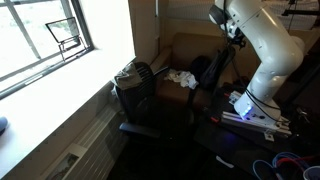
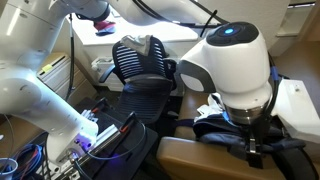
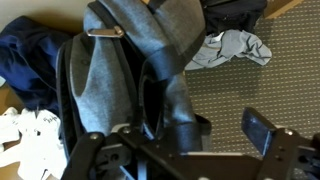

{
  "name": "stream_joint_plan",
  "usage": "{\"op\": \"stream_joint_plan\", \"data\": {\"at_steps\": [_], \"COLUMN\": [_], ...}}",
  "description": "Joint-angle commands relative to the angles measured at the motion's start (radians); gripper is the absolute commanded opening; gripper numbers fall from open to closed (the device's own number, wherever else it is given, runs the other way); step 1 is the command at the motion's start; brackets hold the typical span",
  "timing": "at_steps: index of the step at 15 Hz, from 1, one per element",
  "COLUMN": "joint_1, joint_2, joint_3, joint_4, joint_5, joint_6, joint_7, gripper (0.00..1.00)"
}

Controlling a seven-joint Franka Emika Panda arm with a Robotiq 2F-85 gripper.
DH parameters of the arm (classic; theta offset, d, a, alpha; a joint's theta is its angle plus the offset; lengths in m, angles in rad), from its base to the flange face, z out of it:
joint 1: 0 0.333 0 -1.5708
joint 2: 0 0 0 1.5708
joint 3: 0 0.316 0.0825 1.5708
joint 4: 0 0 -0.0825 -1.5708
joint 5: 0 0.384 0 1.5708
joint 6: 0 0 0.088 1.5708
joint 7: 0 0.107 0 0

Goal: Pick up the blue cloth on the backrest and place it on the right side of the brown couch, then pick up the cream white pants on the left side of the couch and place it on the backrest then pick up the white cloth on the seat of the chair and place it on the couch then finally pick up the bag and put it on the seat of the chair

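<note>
Claw (image 3: 172,132) fingers frame the bottom of my wrist view, spread wide with nothing between them, hanging over the bag (image 3: 120,85). It lies on the brown couch. A navy cloth (image 3: 28,60) touches 1 flank, a white cloth (image 3: 22,135) sits by its near corner, and a pale grey cloth (image 3: 232,48) lies apart on the other side.

I judge this to be step 4, the bag pickup. The bag's long axis runs top to bottom in the wrist view, leaning slightly, with the strap buckle (image 3: 105,32) end pointing away from the claw. My fingers span across that axis — good. I would descend straight and pinch the raised grey fold or a strap, keeping clear of the navy cloth — then carry the bag to the chair (image 1: 140,85) seat.
</note>
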Motion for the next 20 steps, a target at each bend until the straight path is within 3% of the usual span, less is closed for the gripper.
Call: {"op": "stream_joint_plan", "data": {"at_steps": [1,5,8,9,11,12,13,20], "joint_1": [0.010,0.015,0.039,0.027,0.033,0.034,0.037,0.046], "joint_2": [0.003,0.020,0.196,0.069,0.113,0.111,0.111,0.150], "joint_3": [0.002,0.018,-0.005,0.013,0.014,0.013,0.006,-0.037], "joint_4": [0.000,0.012,0.039,0.005,0.008,0.008,0.005,0.006], "joint_5": [0.003,0.010,0.108,0.040,0.048,0.047,0.055,0.077], "joint_6": [-0.001,0.000,-0.051,-0.015,-0.016,-0.016,-0.020,-0.053], "joint_7": [0.000,-0.008,-0.002,-0.002,0.001,0.001,0.001,0.001], "gripper": [1.00,1.00,1.00,1.00,1.00,0.75,0.74,0.25]}}
